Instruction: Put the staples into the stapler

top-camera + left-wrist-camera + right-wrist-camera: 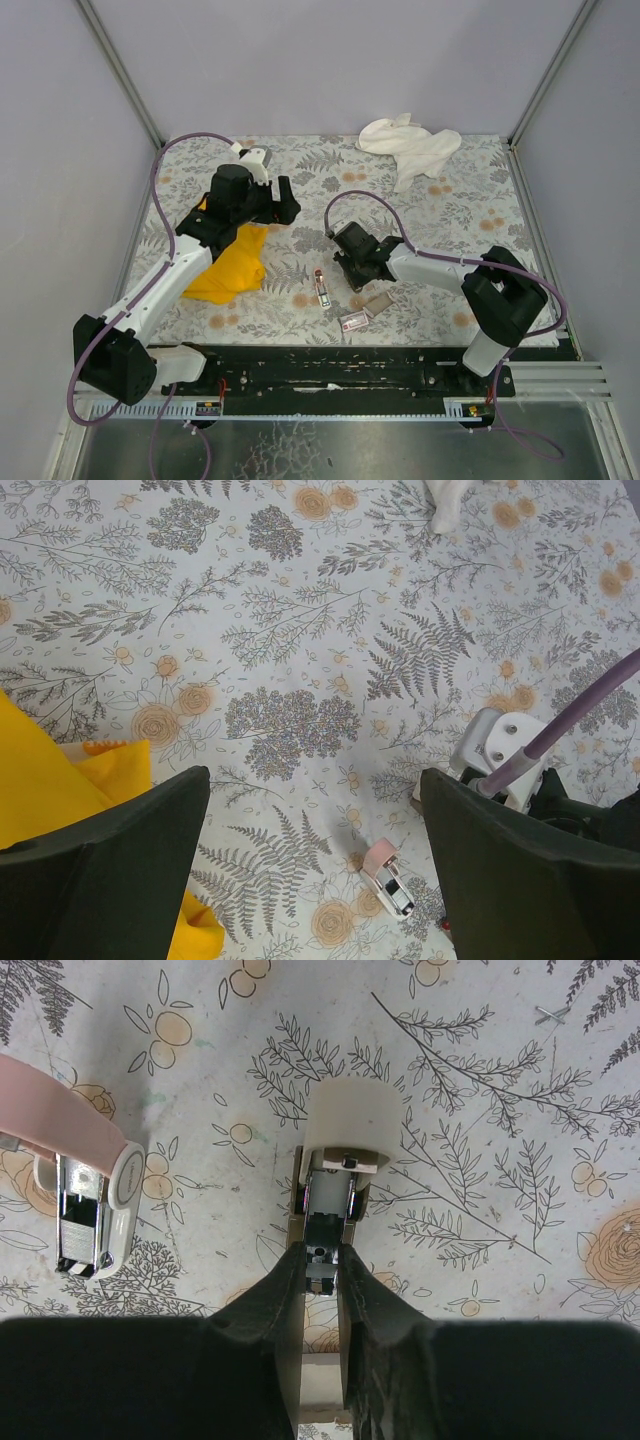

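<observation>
The stapler (85,1205) lies opened on the surface (450,230) with its metal channel exposed and its long axis running near-to-far. Just right of the stapler, the right claw (322,1260) is nearly closed, pinching the metal end of a pale block (345,1120), not the stapler. The left claw (312,810) hangs far-left of the stapler, wide open and empty; the right arm is nearer. The box of staples (352,321) and its tray (377,303) lie near-right of the stapler. The tray contents cannot be made out.

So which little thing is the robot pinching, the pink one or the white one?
The small white-capped metal block, pinched by the right gripper. The tiny pink plastic stapler lies loose beside it, untouched.
</observation>
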`<control>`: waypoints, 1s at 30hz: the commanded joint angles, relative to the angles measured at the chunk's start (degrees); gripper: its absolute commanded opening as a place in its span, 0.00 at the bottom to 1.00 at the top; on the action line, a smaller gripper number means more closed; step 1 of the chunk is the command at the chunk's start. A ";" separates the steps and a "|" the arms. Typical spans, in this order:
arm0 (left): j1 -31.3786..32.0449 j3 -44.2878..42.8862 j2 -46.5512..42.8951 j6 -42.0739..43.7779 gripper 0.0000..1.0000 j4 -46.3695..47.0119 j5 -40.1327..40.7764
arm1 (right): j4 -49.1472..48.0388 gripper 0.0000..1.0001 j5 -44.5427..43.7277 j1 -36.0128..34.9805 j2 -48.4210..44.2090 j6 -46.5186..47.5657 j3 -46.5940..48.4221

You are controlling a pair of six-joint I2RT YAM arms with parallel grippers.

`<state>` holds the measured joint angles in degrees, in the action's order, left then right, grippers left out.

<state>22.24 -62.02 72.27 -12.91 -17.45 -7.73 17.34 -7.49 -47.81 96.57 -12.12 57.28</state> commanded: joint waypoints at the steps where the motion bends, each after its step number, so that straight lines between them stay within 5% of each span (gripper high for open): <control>1: -0.85 -0.01 -0.12 -0.44 0.86 4.18 -1.00 | 0.87 0.23 -0.86 -0.44 1.40 0.98 1.50; 16: -1.04 2.96 -0.41 -1.75 0.83 5.99 -7.33 | 2.70 0.45 -0.15 -0.44 -5.37 -1.77 3.60; 23: 0.87 11.52 -0.29 -6.89 0.75 10.90 -17.55 | 0.41 0.52 3.96 0.09 -14.53 -7.07 -1.63; 30: 7.74 21.00 0.79 -7.26 0.74 17.92 -15.70 | -3.59 0.61 9.17 2.10 -24.55 -11.28 -10.73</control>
<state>26.83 -44.14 72.36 -19.44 -7.77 -22.44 16.69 -2.11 -47.07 76.60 -19.86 50.41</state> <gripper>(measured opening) 0.745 0.592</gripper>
